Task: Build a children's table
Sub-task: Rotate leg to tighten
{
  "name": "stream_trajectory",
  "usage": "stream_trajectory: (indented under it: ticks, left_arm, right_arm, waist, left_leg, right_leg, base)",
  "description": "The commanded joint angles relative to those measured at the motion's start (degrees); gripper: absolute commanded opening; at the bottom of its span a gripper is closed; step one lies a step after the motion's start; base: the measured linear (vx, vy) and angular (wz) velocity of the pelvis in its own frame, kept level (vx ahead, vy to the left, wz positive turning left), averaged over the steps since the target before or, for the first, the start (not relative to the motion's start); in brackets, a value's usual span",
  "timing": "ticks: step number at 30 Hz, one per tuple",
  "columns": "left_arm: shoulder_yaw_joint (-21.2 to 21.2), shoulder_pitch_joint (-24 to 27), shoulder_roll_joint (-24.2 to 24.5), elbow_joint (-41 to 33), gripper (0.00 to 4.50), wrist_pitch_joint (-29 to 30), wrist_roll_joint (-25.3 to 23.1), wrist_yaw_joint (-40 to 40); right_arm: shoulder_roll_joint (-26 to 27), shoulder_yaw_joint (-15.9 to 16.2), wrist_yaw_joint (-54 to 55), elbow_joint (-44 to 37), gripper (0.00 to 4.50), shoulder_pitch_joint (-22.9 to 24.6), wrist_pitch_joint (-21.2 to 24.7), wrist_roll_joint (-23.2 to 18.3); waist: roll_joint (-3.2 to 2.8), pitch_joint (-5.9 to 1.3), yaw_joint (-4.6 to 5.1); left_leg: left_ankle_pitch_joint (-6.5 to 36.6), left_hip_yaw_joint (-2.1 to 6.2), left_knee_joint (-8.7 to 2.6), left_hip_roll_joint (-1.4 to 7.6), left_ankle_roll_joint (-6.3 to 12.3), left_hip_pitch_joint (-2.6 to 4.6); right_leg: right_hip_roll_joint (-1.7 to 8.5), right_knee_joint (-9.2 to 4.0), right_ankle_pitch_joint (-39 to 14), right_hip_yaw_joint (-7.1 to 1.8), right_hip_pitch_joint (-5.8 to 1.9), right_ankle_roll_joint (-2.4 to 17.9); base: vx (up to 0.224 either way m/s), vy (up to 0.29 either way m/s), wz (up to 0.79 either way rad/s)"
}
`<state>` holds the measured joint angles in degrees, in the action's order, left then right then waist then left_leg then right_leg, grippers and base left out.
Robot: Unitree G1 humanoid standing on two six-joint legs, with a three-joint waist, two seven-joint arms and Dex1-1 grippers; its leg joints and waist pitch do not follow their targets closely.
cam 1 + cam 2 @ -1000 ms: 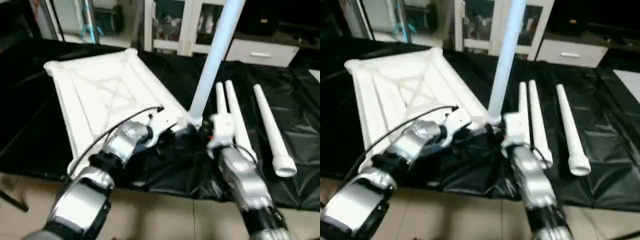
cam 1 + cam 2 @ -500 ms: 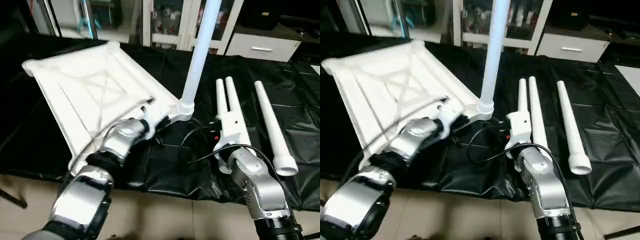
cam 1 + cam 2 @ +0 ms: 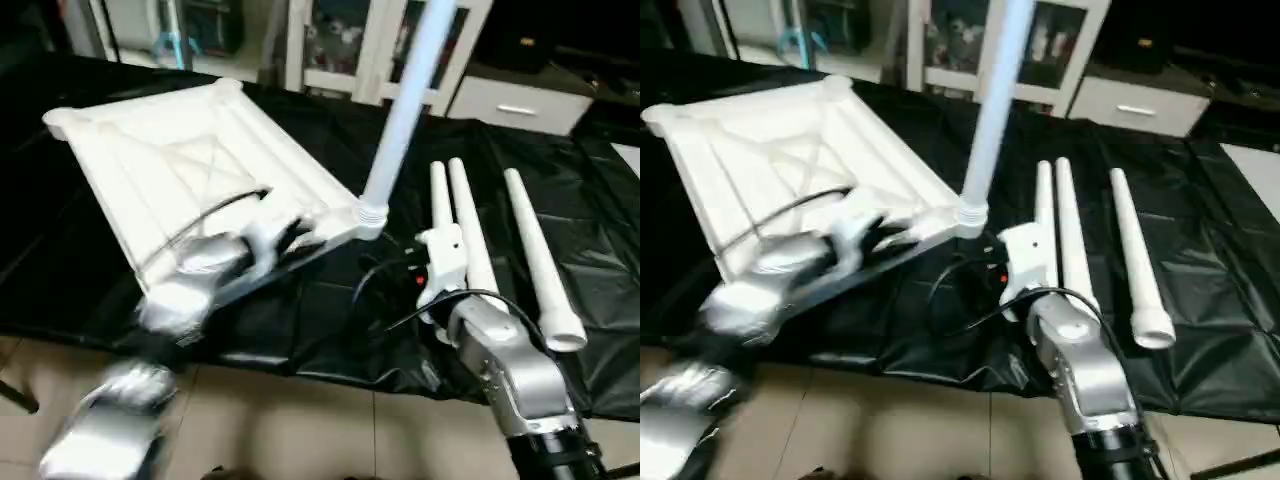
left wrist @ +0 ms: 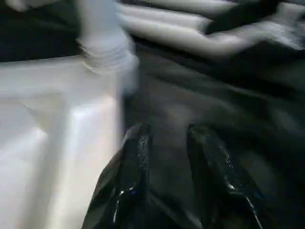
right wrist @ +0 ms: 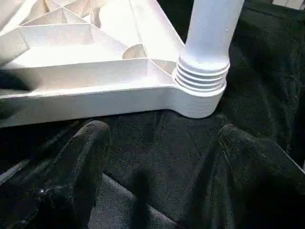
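while one leg (image 3: 405, 110) stands socketed, right pincer (image 5: 157, 157) wide apart

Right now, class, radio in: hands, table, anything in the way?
Right hand open, empty. Left hand by table top, gripping nothing. One leg standing in corner socket; three legs loose on black cover. Nothing blocking.

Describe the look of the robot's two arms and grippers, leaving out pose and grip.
Both forearms are rounded silver shells with black joints. The right arm ends in a white wrist block trailing a looped black cable with a small red mark. The left arm has a thin black cable arching over it. The grippers' fingers are black.
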<state>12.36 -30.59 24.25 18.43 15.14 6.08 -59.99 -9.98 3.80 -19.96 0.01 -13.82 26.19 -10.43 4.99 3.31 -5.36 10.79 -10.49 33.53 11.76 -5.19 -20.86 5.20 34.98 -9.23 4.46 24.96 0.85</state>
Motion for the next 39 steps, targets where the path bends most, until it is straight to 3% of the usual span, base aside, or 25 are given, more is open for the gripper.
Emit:
stream_trajectory:
  ticks: [1, 3, 5, 6, 8, 10, 11, 12, 15, 17, 18, 22, 24, 27, 28, 31, 33, 34, 35, 36, 37, 38, 39]
  left_arm:
    - [2.5, 0.2, 1.9, -5.2, 1.44, 3.2, 1.1, -4.4]
    - [4.2, 0.7, 4.3, -6.2, 1.44, 4.7, -2.1, -4.9]
    - [4.9, 0.2, 4.4, -4.3, 1.44, 3.7, -5.7, -3.4]
    - [6.0, -1.1, 3.8, -0.6, 1.44, 3.2, -11.1, 1.0]
    - [6.4, -1.9, 3.3, 0.8, 1.44, 3.8, -12.7, 3.7]
    - [7.1, -4.5, 1.7, 4.6, 1.44, 4.9, -15.0, 11.9]
    - [7.1, -4.5, 1.7, 4.6, 1.44, 4.9, -15.0, 11.9]
    - [7.0, -6.5, -0.3, 7.7, 1.44, 5.2, -15.8, 17.6]
    - [6.1, -8.2, -2.9, 10.3, 1.44, 5.3, -16.4, 22.6]
    - [4.6, -10.0, -6.6, 13.7, 1.44, 1.8, -18.2, 28.9]
    - [4.3, -10.4, -7.5, 14.7, 1.44, 0.8, -18.5, 30.6]
    - [2.1, -10.6, -11.6, 12.7, 1.44, -2.9, -15.1, 32.3]
    - [-1.0, -9.7, -13.4, 8.7, 1.44, -2.5, -9.3, 29.8]
    - [-4.5, -8.7, -13.4, 4.4, 1.44, -2.5, -4.7, 28.0]
    - [-6.5, -8.6, -12.4, 3.3, 1.44, -2.0, -3.8, 28.6]
    - [-12.0, -9.6, -5.8, 5.6, 1.44, -3.3, -7.1, 35.7]
    - [-14.6, -9.7, -0.2, 8.0, 1.44, -1.9, -10.4, 39.6]
    - [-15.2, -9.4, 1.8, 8.2, 1.44, -0.9, -11.5, 40.6]
    - [-15.5, -8.9, 3.7, 8.0, 1.44, 0.3, -12.3, 41.2]
    - [-15.5, -8.9, 3.7, 8.0, 1.44, 0.3, -12.3, 41.2]
    - [-15.8, -7.3, 7.9, 7.3, 1.44, 2.9, -14.2, 41.7]
    - [-15.9, -7.1, 8.3, 7.3, 1.44, 3.1, -14.3, 41.8]
    - [-15.9, -6.9, 8.9, 7.1, 1.44, 3.5, -14.6, 41.8]
  right_arm:
    - [-0.6, -0.5, -0.7, -0.9, 3.94, -0.4, 0.6, -0.3]
    - [-0.9, -0.3, -0.9, -0.8, 3.94, -0.4, 0.5, -0.2]
    - [-0.9, -0.2, -1.0, -0.8, 3.94, -0.4, 0.6, -0.2]
    - [-0.9, 0.0, -1.0, -0.8, 3.94, -0.3, 0.6, -0.2]
    - [-0.9, 0.0, -1.0, -0.8, 3.94, -0.3, 0.7, -0.3]
    - [-0.9, 0.0, -0.9, -0.7, 3.94, -0.3, 0.6, -0.2]
    - [-0.9, 0.0, -0.9, -0.7, 3.94, -0.3, 0.6, -0.2]
    - [-0.8, -0.2, -0.8, -0.6, 3.94, -0.3, 0.4, 0.0]
    - [-0.8, -0.4, -0.6, -0.6, 3.94, -0.2, 0.3, 0.1]
    - [-0.9, -0.6, -0.3, -0.5, 3.94, -0.1, 0.2, 0.1]
    - [-1.0, -0.6, -0.2, -0.5, 3.94, -0.1, 0.2, 0.2]
    - [-1.0, -0.6, 0.0, -0.8, 3.94, 0.2, 0.2, 0.2]
    - [-1.0, -0.4, -0.3, -1.2, 3.94, 0.5, 0.3, 0.0]
    - [-1.0, 0.0, -0.7, -1.7, 3.94, 0.8, 0.4, -0.2]
    - [-1.0, 0.1, -1.0, -1.9, 3.94, 0.9, 0.5, -0.2]
    - [-1.9, 1.8, -4.8, -3.4, 3.94, 1.1, 0.6, -1.6]
    - [-4.2, 5.2, -12.8, -7.4, 3.94, 2.0, 1.6, -5.1]
    - [-5.3, 6.7, -15.9, -9.0, 3.94, 2.4, 1.9, -6.4]
    - [-6.4, 7.9, -18.6, -10.6, 3.94, 2.8, 2.4, -7.6]
    - [-6.4, 7.9, -18.6, -10.6, 3.94, 2.8, 2.4, -7.6]
    - [-8.6, 10.2, -23.0, -13.4, 3.94, 3.2, 3.5, -9.2]
    - [-8.8, 10.3, -23.3, -13.6, 3.94, 3.2, 3.6, -9.4]
    - [-9.2, 10.6, -24.0, -14.0, 3.94, 3.3, 3.8, -9.6]
  waist:
    - [-0.88, -3.34, -0.05]
    - [-1.04, -3.18, -0.19]
    - [-0.90, -3.16, -0.09]
    - [-1.01, -3.26, -0.07]
    - [-0.94, -3.38, -0.07]
    - [-1.15, -3.66, -0.29]
    - [-0.98, -3.57, -0.23]
    - [-0.78, -3.66, -0.33]
    - [-0.73, -3.87, -0.56]
    - [-0.77, -3.93, -0.55]
    - [-0.61, -4.15, -0.73]
    - [-0.58, -4.30, -0.87]
    - [-0.52, -4.43, -1.08]
    - [-0.51, -4.23, -0.92]
    - [-0.51, -4.23, -0.92]
    - [-0.58, -4.01, -0.25]
    - [-1.09, -3.96, 0.23]
    - [-1.16, -3.84, 0.24]
    - [-1.10, -3.87, 0.18]
    - [-1.21, -3.79, -0.01]
    - [-1.01, -3.73, -0.16]
    - [-1.32, -3.72, -0.60]
    - [-1.44, -3.67, -0.76]
  left_leg:
    - [13.1, 0.20, -4.67, 1.65, -1.61, 0.89]
    - [15.0, 0.09, -4.66, 1.54, -2.03, 1.28]
    - [15.5, 0.28, -4.80, 1.47, -2.43, 0.96]
    - [15.6, 0.27, -4.74, 1.45, -2.59, 1.08]
    - [15.4, 0.39, -4.70, 1.35, -2.66, 0.89]
    - [14.0, 0.56, -4.57, 1.43, -2.81, 0.78]
    - [14.1, 0.37, -4.51, 1.35, -2.65, 0.79]
    - [14.0, 0.28, -4.28, 1.15, -2.22, 0.67]
    - [12.6, 0.44, -4.17, 1.10, -1.83, 0.34]
    - [12.2, 0.47, -4.07, 1.08, -1.65, 0.24]
    - [10.3, 0.54, -3.87, 1.09, -1.09, 0.13]
    - [8.4, 0.46, -3.64, 0.99, -0.06, 0.02]
    - [7.0, 0.35, -3.43, 1.06, 0.43, 0.09]
    - [7.5, 0.22, -3.48, 1.00, 1.13, -0.06]
    - [7.5, 0.22, -3.48, 1.00, 1.13, -0.06]
    - [11.4, 0.47, -3.77, 1.01, 0.50, -0.04]
    - [12.2, 1.22, -4.05, 1.02, 0.06, -0.40]
    - [12.7, 1.27, -4.10, 1.10, 0.04, -0.25]
    - [13.0, 1.21, -3.87, 1.24, -0.15, 0.49]
    - [12.5, 1.17, -3.89, 1.41, -0.40, 0.64]
    - [12.2, 1.12, -3.89, 1.43, -0.50, 0.68]
    - [12.4, 1.09, -3.91, 1.64, -0.59, 1.07]
    - [12.5, 1.05, -4.02, 1.60, -0.81, 0.91]
  right_leg:
    - [3.03, -3.72, -13.1, -2.97, -3.27, 8.4]
    - [2.80, -4.11, -15.2, -3.06, -2.84, 7.6]
    - [2.74, -4.24, -17.1, -3.18, -3.06, 6.3]
    - [2.58, -4.40, -17.3, -3.22, -2.93, 5.6]
    - [2.70, -4.39, -17.7, -3.30, -3.10, 5.0]
    - [2.87, -3.95, -15.4, -3.27, -3.30, 5.5]
    - [2.66, -4.12, -14.9, -3.30, -3.11, 5.7]
    - [2.64, -4.08, -14.2, -3.30, -3.22, 6.3]
    - [2.73, -4.05, -13.8, -3.18, -3.58, 6.1]
    - [2.67, -4.10, -13.1, -3.15, -3.67, 6.1]
    - [2.74, -3.76, -10.1, -3.10, -3.92, 6.7]
    - [2.71, -3.41, -7.0, -3.02, -4.09, 7.9]
    - [2.75, -2.91, -3.7, -3.01, -4.10, 10.2]
    - [2.61, -2.94, -3.2, -2.95, -4.22, 11.0]
    - [2.61, -2.94, -3.2, -2.95, -4.22, 11.0]
    - [2.47, -3.61, -10.1, -2.88, -4.24, 7.8]
    - [2.29, -3.77, -13.1, -2.81, -4.71, 4.0]
    - [2.22, -3.98, -13.9, -2.85, -4.45, 3.4]
    - [2.29, -4.11, -14.0, -2.97, -3.82, 3.9]
    - [2.24, -3.86, -12.5, -3.02, -3.60, 5.4]
    - [2.21, -3.78, -12.0, -3.00, -3.49, 6.1]
    - [2.07, -3.40, -10.4, -3.05, -3.28, 7.1]
    - [2.08, -3.32, -9.9, -3.10, -3.33, 7.3]
  base:
    - [0.000, 0.000, 0.00]
    - [0.000, 0.000, 0.00]
    - [0.000, 0.000, 0.00]
    - [0.000, 0.000, 0.00]
    - [0.000, 0.000, 0.00]
    - [0.000, 0.000, 0.00]
    - [0.000, 0.000, 0.00]
    - [0.000, 0.000, 0.00]
    - [0.000, 0.000, 0.00]
    - [0.000, 0.000, 0.00]
    - [0.000, 0.000, 0.00]
    - [0.000, 0.000, 0.00]
    - [0.000, 0.000, 0.00]
    - [0.000, 0.000, 0.00]
    - [0.000, 0.000, 0.00]
    - [0.000, 0.000, 0.00]
    - [0.000, 0.000, 0.00]
    - [0.000, 0.000, 0.00]
    - [0.000, 0.000, 0.00]
    - [0.000, 0.000, 0.00]
    - [0.000, 0.000, 0.00]
    - [0.000, 0.000, 0.00]
    - [0.000, 0.000, 0.00]
